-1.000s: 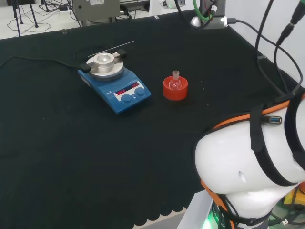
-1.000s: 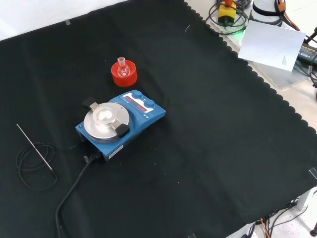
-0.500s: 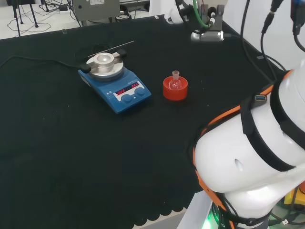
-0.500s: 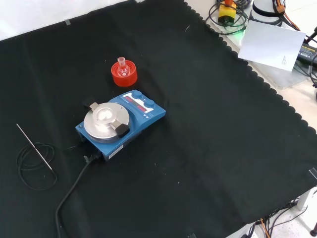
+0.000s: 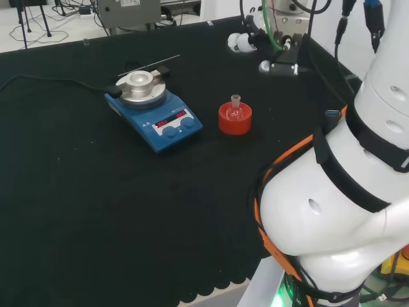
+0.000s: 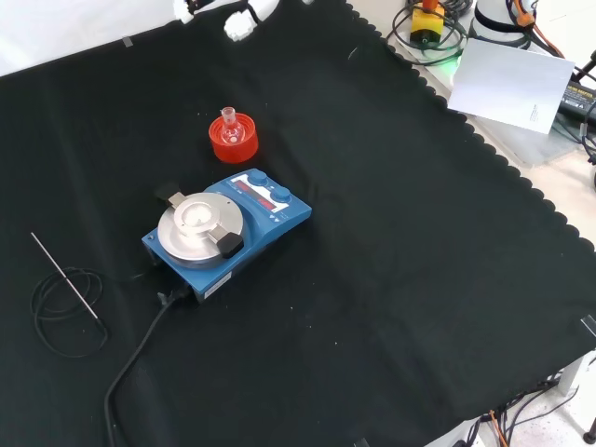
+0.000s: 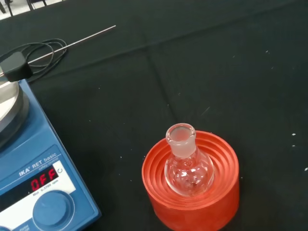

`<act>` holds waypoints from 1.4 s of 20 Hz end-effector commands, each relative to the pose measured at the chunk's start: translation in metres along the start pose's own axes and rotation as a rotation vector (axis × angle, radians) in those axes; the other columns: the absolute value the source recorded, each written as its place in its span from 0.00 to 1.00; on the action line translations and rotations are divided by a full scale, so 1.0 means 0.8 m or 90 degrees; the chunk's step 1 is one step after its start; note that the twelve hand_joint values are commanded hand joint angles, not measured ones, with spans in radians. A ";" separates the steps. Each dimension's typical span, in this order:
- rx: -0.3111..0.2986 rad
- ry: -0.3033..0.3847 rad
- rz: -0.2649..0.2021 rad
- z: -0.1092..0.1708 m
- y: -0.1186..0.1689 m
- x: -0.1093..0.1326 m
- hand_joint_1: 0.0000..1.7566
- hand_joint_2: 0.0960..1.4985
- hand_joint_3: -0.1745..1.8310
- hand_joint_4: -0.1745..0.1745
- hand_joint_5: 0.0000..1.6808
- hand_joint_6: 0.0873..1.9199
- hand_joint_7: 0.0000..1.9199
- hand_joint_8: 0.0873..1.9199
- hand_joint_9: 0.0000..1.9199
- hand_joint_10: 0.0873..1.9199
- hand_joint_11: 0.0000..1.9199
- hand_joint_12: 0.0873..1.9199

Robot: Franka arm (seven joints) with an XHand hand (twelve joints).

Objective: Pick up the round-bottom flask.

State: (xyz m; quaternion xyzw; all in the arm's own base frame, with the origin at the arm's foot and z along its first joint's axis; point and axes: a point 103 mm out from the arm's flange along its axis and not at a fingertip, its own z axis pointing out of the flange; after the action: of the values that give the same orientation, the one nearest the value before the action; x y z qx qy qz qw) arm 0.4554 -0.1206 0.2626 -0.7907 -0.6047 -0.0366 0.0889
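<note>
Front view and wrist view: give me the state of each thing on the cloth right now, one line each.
Round-bottom flask: upright in its stand, neck open, untouched.
Red ribbed stand: on the cloth beside the hotplate, holding the flask.
Hotplate stirrer: display lit, nothing on its metal top.
Metal probe: lying flat on the cloth, its cable coiled beside it.
Hand: above the cloth, away from the flask, holding nothing.

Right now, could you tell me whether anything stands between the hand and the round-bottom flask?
Nothing visible does. The hand is above bare black cloth, apart from the clear glass round-bottom flask in its red ribbed stand. The blue hotplate lies beyond the flask, off that path.
</note>
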 end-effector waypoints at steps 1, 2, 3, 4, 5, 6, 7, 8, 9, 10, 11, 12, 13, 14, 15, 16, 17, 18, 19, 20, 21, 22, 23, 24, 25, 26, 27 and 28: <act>-0.001 0.047 0.017 0.051 0.019 -0.022 0.31 0.68 0.16 0.39 0.20 0.00 0.09 0.21 0.13 0.29 0.00 0.52; 0.003 0.049 0.017 0.058 0.020 -0.023 0.32 0.68 0.16 0.38 0.20 0.00 0.09 0.21 0.13 0.29 0.00 0.52; 0.010 0.051 0.018 0.066 0.022 -0.023 0.33 0.68 0.16 0.38 0.21 0.00 0.10 0.21 0.14 0.29 0.00 0.52; 0.017 0.054 0.020 0.074 0.022 -0.024 0.33 0.67 0.16 0.38 0.21 0.00 0.10 0.21 0.14 0.29 0.00 0.53; 0.022 0.055 0.020 0.081 0.023 -0.024 0.33 0.67 0.16 0.38 0.21 0.00 0.10 0.22 0.14 0.29 0.00 0.53; 0.027 0.055 0.018 0.088 0.023 -0.023 0.33 0.67 0.16 0.37 0.21 0.00 0.10 0.22 0.14 0.29 0.00 0.53; 0.032 0.056 0.018 0.095 0.023 -0.023 0.33 0.67 0.16 0.37 0.21 0.00 0.10 0.22 0.14 0.29 0.00 0.53; 0.035 0.057 0.017 0.101 0.022 -0.023 0.33 0.67 0.16 0.37 0.22 0.00 0.10 0.22 0.14 0.29 0.00 0.53; 0.040 0.059 0.016 0.107 0.021 -0.022 0.33 0.67 0.16 0.37 0.22 0.00 0.10 0.22 0.14 0.29 0.00 0.53; 0.043 0.060 0.015 0.113 0.020 -0.022 0.33 0.67 0.16 0.37 0.22 0.00 0.10 0.22 0.14 0.29 0.00 0.53; 0.047 0.060 0.015 0.119 0.019 -0.022 0.33 0.67 0.16 0.37 0.22 0.00 0.10 0.22 0.14 0.29 0.00 0.53; 0.052 0.060 0.015 0.124 0.018 -0.022 0.33 0.67 0.16 0.37 0.22 0.00 0.10 0.22 0.14 0.29 0.00 0.53; 0.055 0.060 0.016 0.129 0.018 -0.022 0.33 0.67 0.16 0.37 0.22 0.00 0.10 0.22 0.14 0.29 0.00 0.53; 0.057 0.060 0.017 0.132 0.018 -0.023 0.33 0.66 0.16 0.37 0.22 0.00 0.10 0.22 0.14 0.29 0.00 0.53; 0.059 0.061 0.018 0.136 0.017 -0.024 0.33 0.66 0.16 0.37 0.22 0.00 0.10 0.22 0.14 0.29 0.00 0.54; 0.061 0.061 0.019 0.139 0.017 -0.024 0.34 0.66 0.16 0.37 0.22 0.00 0.10 0.22 0.14 0.29 0.00 0.54; 0.062 0.062 0.020 0.142 0.016 -0.025 0.34 0.66 0.16 0.37 0.23 0.00 0.10 0.22 0.15 0.29 0.00 0.54; 0.063 0.062 0.021 0.145 0.016 -0.026 0.34 0.66 0.16 0.37 0.23 0.00 0.10 0.22 0.15 0.29 0.00 0.54; 0.064 0.062 0.022 0.147 0.015 -0.027 0.34 0.66 0.16 0.37 0.23 0.00 0.10 0.22 0.15 0.29 0.00 0.54; 0.063 0.062 0.023 0.149 0.015 -0.028 0.34 0.66 0.16 0.37 0.23 0.00 0.10 0.22 0.15 0.29 0.00 0.54; 0.063 0.064 0.024 0.152 0.014 -0.030 0.34 0.66 0.16 0.37 0.23 0.00 0.10 0.22 0.15 0.29 0.00 0.54; 0.064 0.063 0.025 0.154 0.013 -0.031 0.34 0.66 0.16 0.37 0.23 0.00 0.10 0.22 0.15 0.29 0.00 0.54; 0.064 0.064 0.025 0.156 0.012 -0.032 0.34 0.66 0.16 0.36 0.23 0.00 0.10 0.22 0.15 0.29 0.00 0.54; 0.065 0.065 0.026 0.158 0.010 -0.033 0.34 0.66 0.17 0.36 0.23 0.00 0.10 0.22 0.15 0.29 0.00 0.54; 0.067 0.067 0.027 0.161 0.009 -0.034 0.34 0.66 0.17 0.36 0.24 0.00 0.10 0.22 0.15 0.29 0.00 0.54; 0.066 0.069 0.027 0.163 0.008 -0.035 0.34 0.66 0.17 0.36 0.24 0.00 0.11 0.23 0.15 0.29 0.00 0.54; 0.066 0.069 0.027 0.164 0.007 -0.035 0.34 0.66 0.17 0.36 0.24 0.00 0.11 0.23 0.15 0.29 0.00 0.54; 0.065 0.070 0.027 0.166 0.006 -0.036 0.34 0.66 0.17 0.36 0.24 0.00 0.11 0.23 0.15 0.29 0.00 0.54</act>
State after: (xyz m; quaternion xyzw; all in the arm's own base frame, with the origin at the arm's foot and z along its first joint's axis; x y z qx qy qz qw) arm 0.4502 -0.1245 0.1340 -0.7944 -0.5839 -0.0446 0.1612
